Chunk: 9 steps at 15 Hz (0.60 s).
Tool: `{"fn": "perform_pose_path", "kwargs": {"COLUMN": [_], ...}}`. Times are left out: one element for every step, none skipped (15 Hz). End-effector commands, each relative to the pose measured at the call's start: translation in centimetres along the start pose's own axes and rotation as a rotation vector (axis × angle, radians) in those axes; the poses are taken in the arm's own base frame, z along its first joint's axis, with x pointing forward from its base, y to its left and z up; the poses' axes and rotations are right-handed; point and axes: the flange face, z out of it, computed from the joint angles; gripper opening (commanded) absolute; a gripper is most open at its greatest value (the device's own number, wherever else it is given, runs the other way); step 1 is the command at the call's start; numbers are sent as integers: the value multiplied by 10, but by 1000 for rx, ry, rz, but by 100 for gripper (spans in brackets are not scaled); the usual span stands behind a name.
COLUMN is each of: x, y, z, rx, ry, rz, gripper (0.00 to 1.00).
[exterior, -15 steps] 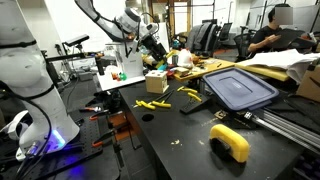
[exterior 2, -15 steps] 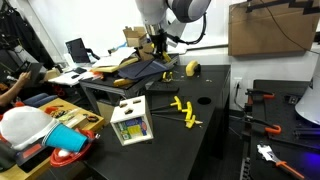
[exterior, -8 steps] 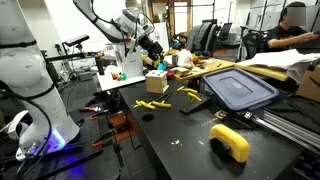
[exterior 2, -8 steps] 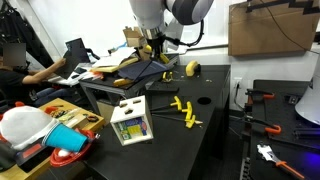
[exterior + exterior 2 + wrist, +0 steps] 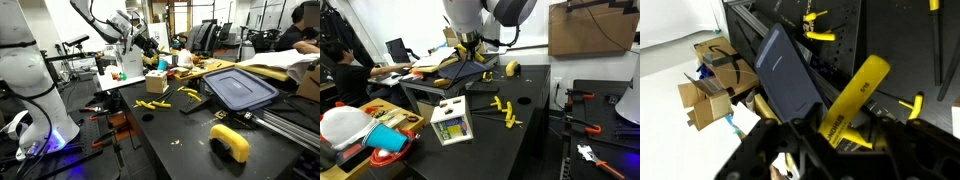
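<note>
Gripper point(image 5: 150, 46) raised over black table point(image 5: 180, 130), wooden box point(image 5: 156, 82) nearest (yellow pieces point(image 5: 152, 104) beside); jaws part-closed, holding something

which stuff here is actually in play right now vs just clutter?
In play:
- fingers, up in the air over the table; they hold something
- wooden box with cut-out holes, the thing nearest to them

Lying about:
- yellow pieces on the tabletop
- blue-grey lid
- big yellow handle
- cardboard box
</note>
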Motion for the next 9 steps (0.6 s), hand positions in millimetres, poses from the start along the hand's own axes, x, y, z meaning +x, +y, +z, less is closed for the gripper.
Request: {"fn": "perform_pose_path", "kwargs": {"x": [10, 11, 12, 12, 12, 11, 11, 11, 12], "y": [0, -4, -7, -10, -13, -18, -23, -27, -32], "z": [-15, -17, -17, -18, -17, -15, -11, -6, -1], "rx": [-70, -87, -102, -121, -138, -158, -181, -200, -219], "ry": [45, 61, 74, 84, 92, 89, 90, 85, 76], "rz": [-66, -81, -96, -118, -137, -161, -177, -195, -211], "gripper": [11, 11, 11, 11, 11, 11, 11, 11, 11]}}
